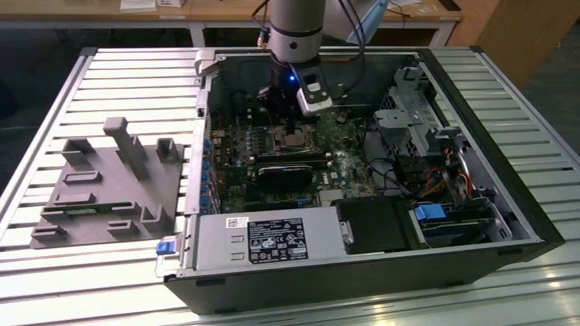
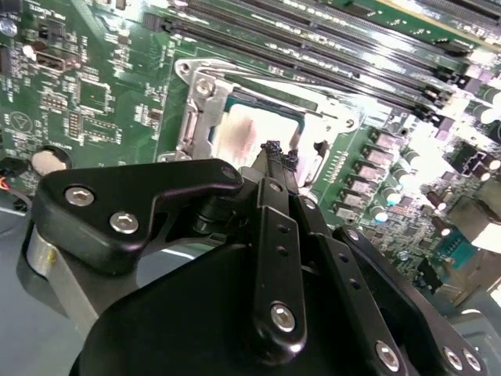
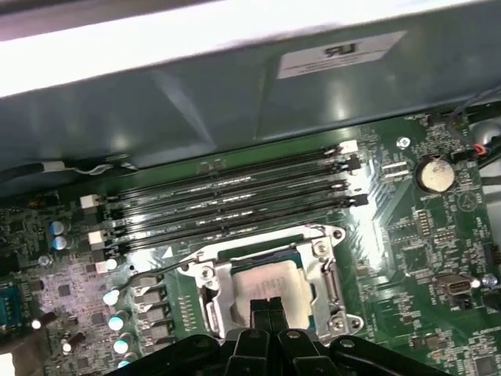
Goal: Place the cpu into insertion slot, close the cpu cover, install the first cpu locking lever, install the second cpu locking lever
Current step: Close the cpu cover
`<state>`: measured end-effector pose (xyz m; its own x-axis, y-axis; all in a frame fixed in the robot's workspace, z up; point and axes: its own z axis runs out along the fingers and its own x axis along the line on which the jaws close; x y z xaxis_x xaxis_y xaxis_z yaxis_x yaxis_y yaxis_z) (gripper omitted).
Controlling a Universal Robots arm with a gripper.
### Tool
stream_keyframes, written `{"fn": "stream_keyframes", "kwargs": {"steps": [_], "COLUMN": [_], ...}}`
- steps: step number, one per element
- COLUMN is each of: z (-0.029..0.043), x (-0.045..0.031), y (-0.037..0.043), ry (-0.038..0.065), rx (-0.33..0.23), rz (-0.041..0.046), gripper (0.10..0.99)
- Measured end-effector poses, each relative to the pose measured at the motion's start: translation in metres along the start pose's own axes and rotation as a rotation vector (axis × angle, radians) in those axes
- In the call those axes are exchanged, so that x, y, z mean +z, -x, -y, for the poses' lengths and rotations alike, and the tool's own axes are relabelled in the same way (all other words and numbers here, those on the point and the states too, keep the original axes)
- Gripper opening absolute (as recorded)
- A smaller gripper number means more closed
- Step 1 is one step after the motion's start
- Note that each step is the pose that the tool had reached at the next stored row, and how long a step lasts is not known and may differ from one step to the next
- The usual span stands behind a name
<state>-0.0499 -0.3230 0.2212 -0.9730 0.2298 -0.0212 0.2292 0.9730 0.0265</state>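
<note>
Down inside the open computer case the arm stands over the green board. The gripper is pinched shut, its fingers pressed together with nothing between them. In both wrist views the tips sit at the edge of the cpu, right by the rim of the cpu cover. Whether they actually touch metal, I cannot tell.

The cpu lies in the insertion slot, near the middle of the board, just beside the long black memory slots. The cover looks folded down flat around it, with the chip's top showing through the window. A thin wire lever runs out from one side of the slot. Latched or loose? Can't say.

By my reading this is the cover-and-lever stage. Done well, it means pressing straight down on the frame, never on the bare chip top. The force should be gentle and even, so the cover seats flush and nothing skews.

The chip lies flat, silver face up, with its edges running parallel to the memory slots. It's square, so it has no long axis to speak of.
</note>
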Motion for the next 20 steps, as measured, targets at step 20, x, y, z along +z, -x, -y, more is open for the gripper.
{"fn": "stream_keyframes", "kwargs": {"steps": [20], "z": [0.0048], "x": [0.0136], "y": [-0.0189], "ry": [0.0], "rx": [0.0], "rz": [0.0001], "gripper": [0.102]}}
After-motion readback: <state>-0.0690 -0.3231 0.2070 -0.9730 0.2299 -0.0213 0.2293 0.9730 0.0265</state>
